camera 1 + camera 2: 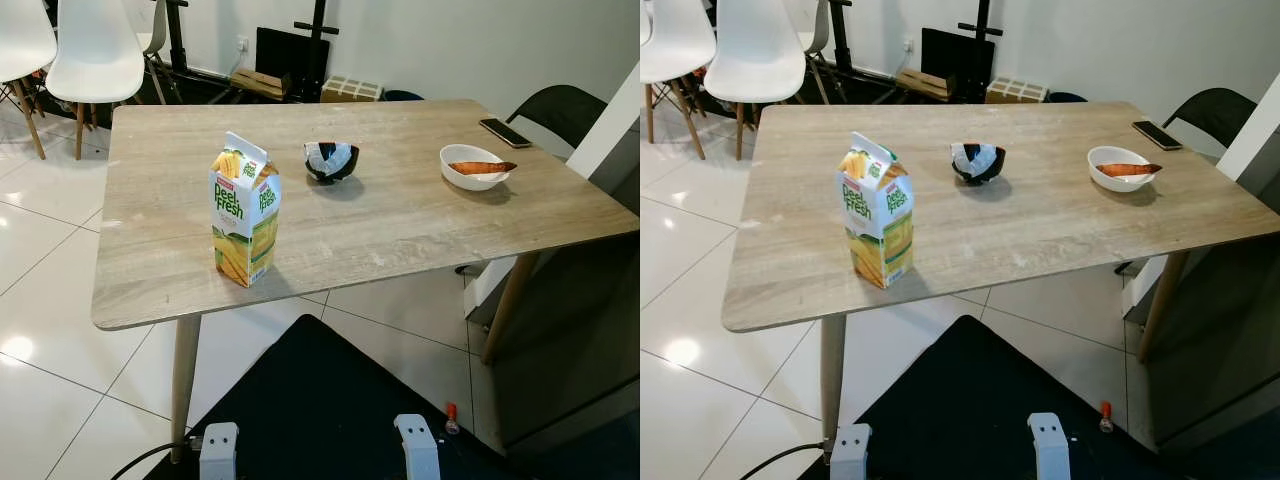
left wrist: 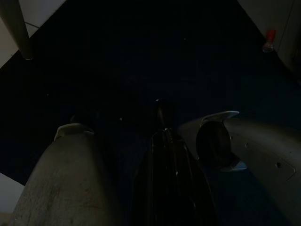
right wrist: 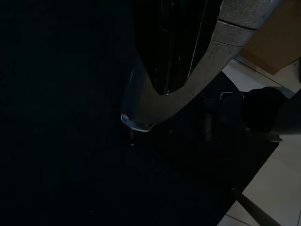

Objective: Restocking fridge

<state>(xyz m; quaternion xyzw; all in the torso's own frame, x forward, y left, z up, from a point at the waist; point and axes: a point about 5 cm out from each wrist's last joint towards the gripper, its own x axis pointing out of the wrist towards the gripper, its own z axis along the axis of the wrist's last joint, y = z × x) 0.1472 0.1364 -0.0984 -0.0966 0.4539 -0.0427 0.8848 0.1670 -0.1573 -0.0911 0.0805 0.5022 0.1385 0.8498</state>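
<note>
A yellow-and-green Peel Fresh juice carton [image 1: 244, 217] stands upright near the front left of a light wooden table [image 1: 400, 225]. Behind it sits a small black bowl [image 1: 331, 161] holding something white. Farther right is a white bowl [image 1: 474, 166] with an orange piece of food in it. Both arms hang idle below the table. My left gripper [image 2: 160, 115] is a dark shape over a dark mat in the left wrist view. My right gripper [image 3: 174, 47] is just as dim in the right wrist view.
A phone [image 1: 505, 132] lies at the table's far right corner, with a dark chair [image 1: 560, 110] behind it. White chairs [image 1: 97, 60] stand at the far left on a glossy tiled floor. A dark mat [image 1: 320, 400] lies under me. A white panel [image 1: 610, 125] rises at the right.
</note>
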